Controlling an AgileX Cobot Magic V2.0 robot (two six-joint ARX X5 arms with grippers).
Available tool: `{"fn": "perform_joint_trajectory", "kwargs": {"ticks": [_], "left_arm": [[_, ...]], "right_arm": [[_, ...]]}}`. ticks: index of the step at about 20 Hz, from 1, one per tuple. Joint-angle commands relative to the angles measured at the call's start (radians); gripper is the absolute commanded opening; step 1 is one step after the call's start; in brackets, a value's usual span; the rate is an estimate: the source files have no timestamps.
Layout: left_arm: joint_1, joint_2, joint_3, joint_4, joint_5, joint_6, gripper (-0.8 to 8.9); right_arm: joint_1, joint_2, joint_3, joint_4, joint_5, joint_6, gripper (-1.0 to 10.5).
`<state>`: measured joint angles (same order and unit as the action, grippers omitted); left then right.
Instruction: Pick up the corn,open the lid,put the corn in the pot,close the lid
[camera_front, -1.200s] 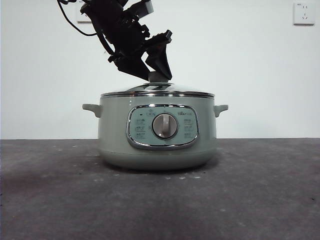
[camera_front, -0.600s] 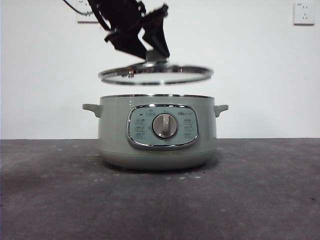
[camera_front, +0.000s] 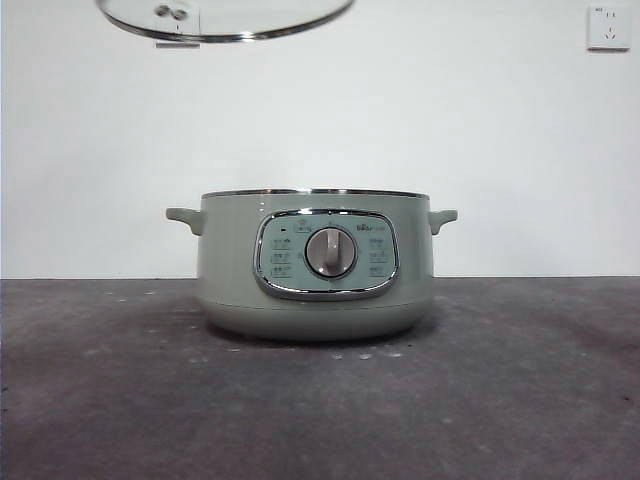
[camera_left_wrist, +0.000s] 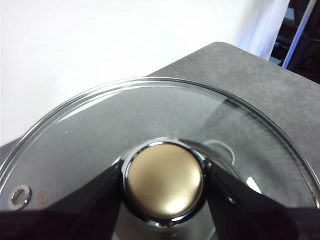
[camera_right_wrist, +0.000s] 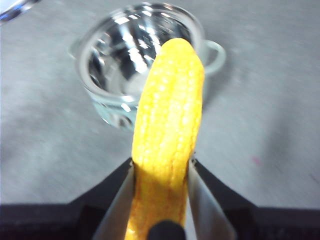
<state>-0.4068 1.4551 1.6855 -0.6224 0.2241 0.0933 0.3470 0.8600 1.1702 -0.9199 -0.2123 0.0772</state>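
Corn (camera_right_wrist: 167, 135) clamped betw. jaws of right gripper (camera_right_wrist: 161, 200), held high above pot (camera_right_wrist: 137, 65), well clear of it. Pot (camera_front: 316, 265) open, shiny inside, upright on dark table (camera_front: 500, 400), dial facing front cam. Lid (camera_front: 225, 20) up high over pot's left side, tilted, only lower rim in front view. Left gripper (camera_left_wrist: 164, 185) closed on lid knob (camera_left_wrist: 164, 181), one jaw each side.
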Motion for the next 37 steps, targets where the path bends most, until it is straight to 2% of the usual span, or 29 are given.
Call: {"fn": "perform_joint_trajectory", "kwargs": {"ticks": [1, 5, 8, 14, 17, 21, 24, 31, 37], "left_arm": [[0.012, -0.05, 0.009, -0.021, 0.019, 0.011, -0.08], [0.016, -0.159, -0.072, -0.051, 0.019, 0.016, -0.08], [0.016, -0.282, -0.222, -0.034, 0.018, 0.015, -0.08], [0.018, -0.529, -0.493, -0.022, 0.014, 0.007, -0.08], [0.018, -0.615, -0.514, -0.072, 0.01, 0.0, -0.08], [0.018, -0.692, -0.514, -0.104, 0.01, -0.002, -0.08], [0.018, -0.724, -0.514, -0.126, 0.01, -0.004, -0.08], [0.018, -0.735, -0.514, -0.145, 0.011, -0.004, -0.08], [0.018, -0.735, -0.514, -0.148, 0.01, -0.004, -0.08]], "right_arm": [[0.001, 0.068, 0.0, 0.074, -0.044, -0.011, -0.1], [0.004, 0.243, 0.007, 0.233, -0.134, 0.001, -0.1], [0.041, 0.401, 0.083, 0.272, -0.136, 0.001, -0.1], [0.122, 0.788, 0.431, 0.256, -0.108, -0.003, -0.1], [0.144, 1.005, 0.645, 0.175, -0.093, -0.01, -0.1], [0.165, 1.228, 0.877, 0.064, -0.033, -0.032, -0.1], [0.172, 1.324, 0.96, 0.017, 0.001, -0.038, -0.1], [0.192, 1.417, 0.961, -0.016, 0.108, -0.082, -0.1], [0.21, 1.456, 0.961, -0.04, 0.137, -0.089, -0.1]]}}
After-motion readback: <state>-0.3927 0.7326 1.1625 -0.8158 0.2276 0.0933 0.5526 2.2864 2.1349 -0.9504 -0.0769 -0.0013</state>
